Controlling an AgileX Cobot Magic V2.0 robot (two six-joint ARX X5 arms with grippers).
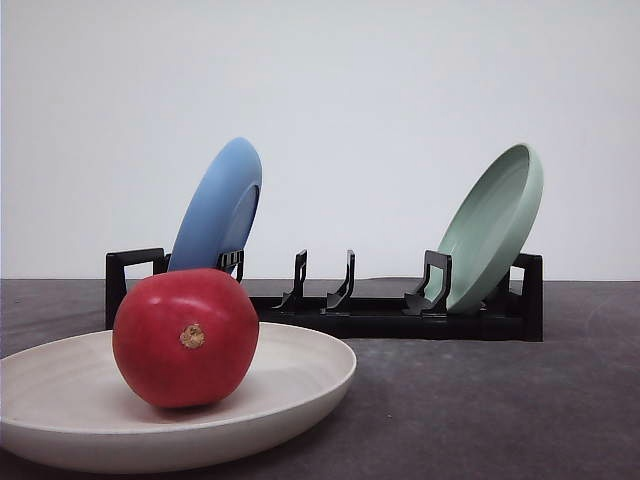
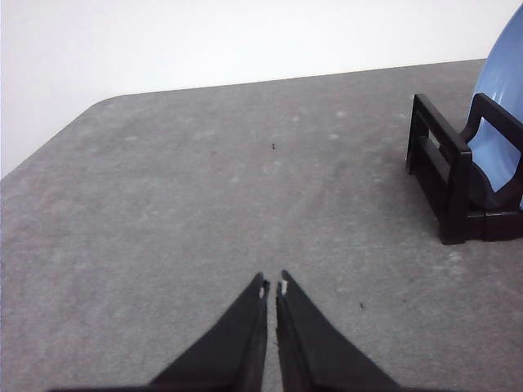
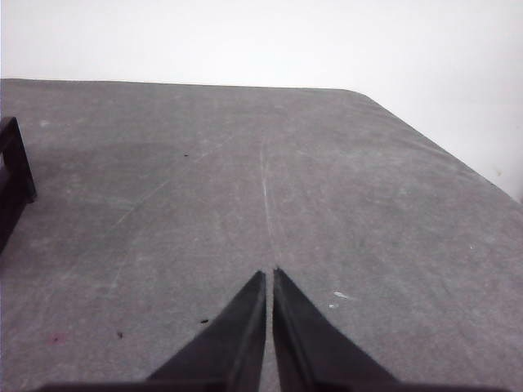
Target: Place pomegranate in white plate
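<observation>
in the matte cream-white round plate (image 1: 300, 385): glossy round red pomegranate (image 1: 185, 337), tan stem nub facing the camera.
left gripper (image 2: 273, 286) and right gripper (image 3: 269, 276): fingertips nearly together, holding nothing, over grey table (image 3: 343, 188).

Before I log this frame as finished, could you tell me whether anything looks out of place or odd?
Nothing stands out. The pomegranate sits whole in the white plate, the blue plate and green plate lean in the black rack, and both end effectors, left and right, are shut over bare table.

pomegranate (image 1: 185, 337) in white plate (image 1: 300, 385), rack (image 1: 390, 318) behind
</observation>
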